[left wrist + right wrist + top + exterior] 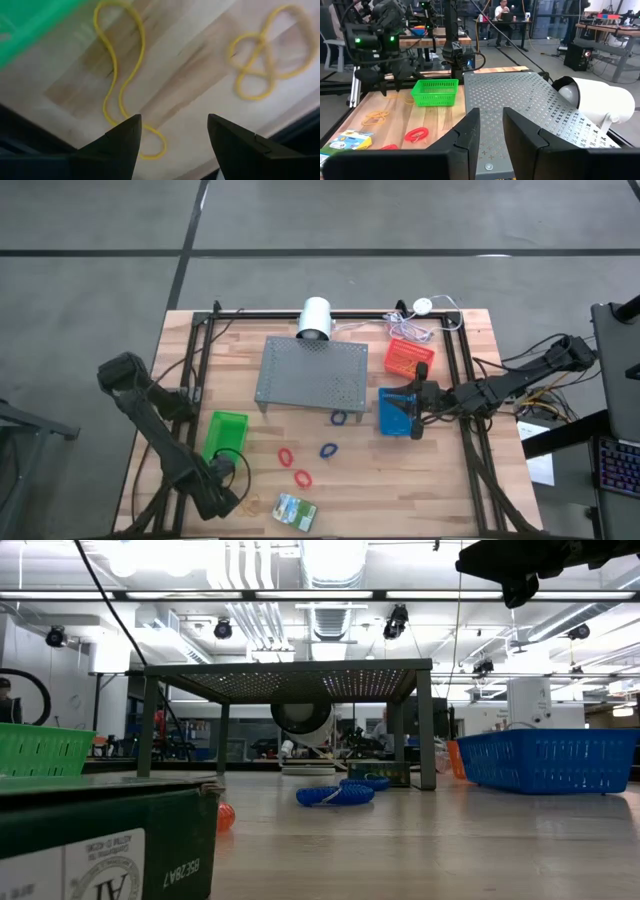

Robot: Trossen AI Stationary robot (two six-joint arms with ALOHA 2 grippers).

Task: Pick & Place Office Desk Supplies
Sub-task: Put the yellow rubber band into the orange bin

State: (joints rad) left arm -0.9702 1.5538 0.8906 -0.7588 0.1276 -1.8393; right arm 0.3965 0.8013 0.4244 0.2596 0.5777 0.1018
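A white label on the dark green crayon box, lying at the near edge of the table in the low view, carries large letters reading "AI" beside a smaller code that appears to read "BSE28A7". Printing on the box elsewhere is too small to read.

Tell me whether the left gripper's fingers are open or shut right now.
Open. In the left wrist view the left gripper shows a wide gap between its fingertips, with bare wood showing through, poised over a long yellow rubber band; nothing is held.
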